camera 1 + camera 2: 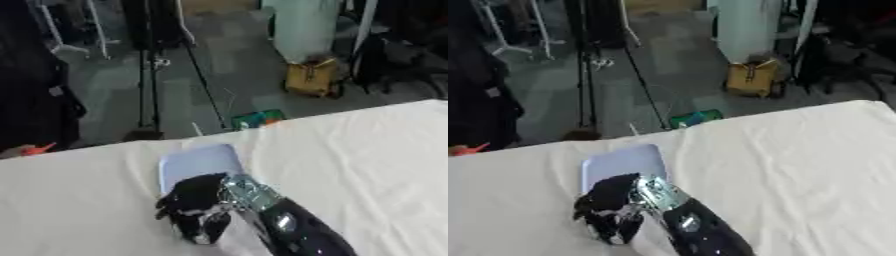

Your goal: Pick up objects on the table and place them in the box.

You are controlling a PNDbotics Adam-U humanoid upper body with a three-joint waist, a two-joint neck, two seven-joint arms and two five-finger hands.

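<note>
Nearest the camera in the left eye view, a black arm with a silver wrist joint rises from the bottom edge right of centre, so it is the robot's right arm. Its right hand [199, 207] sits on the white table [367, 160], fingers curled downward. Something pale shows beneath them, but I cannot tell whether they clamp on it or on nothing. Just beyond the hand lies a flat pale blue rectangular object [199, 162] with rounded corners. Its near end is hidden under the hand. Its long axis runs away from the camera toward the far table edge, leaning slightly right at the near end. Past the table, on the grey floor, stand a yellow bag [312, 77], a black stand [144, 75] and a small green and orange item [258, 119].

From the right eye view, the same hand [610, 212] covers the near end of the blue object [623, 162], which points the same way, lengthwise toward the far edge. The curl of the fingers looks the same, and what they hold stays unclear.
</note>
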